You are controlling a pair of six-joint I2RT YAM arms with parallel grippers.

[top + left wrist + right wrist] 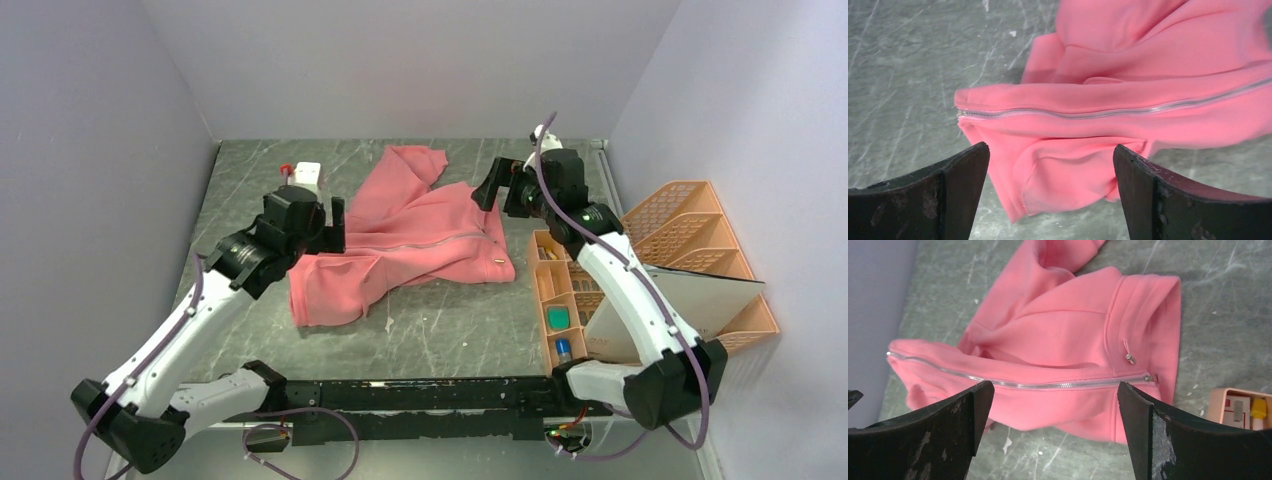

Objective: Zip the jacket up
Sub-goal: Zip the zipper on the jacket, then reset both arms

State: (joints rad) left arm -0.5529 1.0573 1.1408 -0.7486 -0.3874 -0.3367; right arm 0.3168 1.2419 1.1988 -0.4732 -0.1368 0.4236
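The salmon-pink jacket point(410, 235) lies crumpled on the grey table, one sleeve reaching toward the back. Its silver zipper point(1048, 385) runs across the front with the teeth joined along the length that shows, and the small metal pull point(1148, 378) sits at one end. In the left wrist view the zipper point(1098, 114) ends at the jacket's point(1128, 75) edge. My left gripper point(335, 225) hovers at the jacket's left end, open point(1050, 150), holding nothing. At the jacket's right end my right gripper point(490, 185) is open point(1055, 387) and empty too.
An orange mesh organiser point(690, 240) and a compartment tray of small items point(560, 300) stand at the right, the tray's corner point(1243, 407) close to the jacket. A white camera mount sits on my left arm. Grey walls close in three sides.
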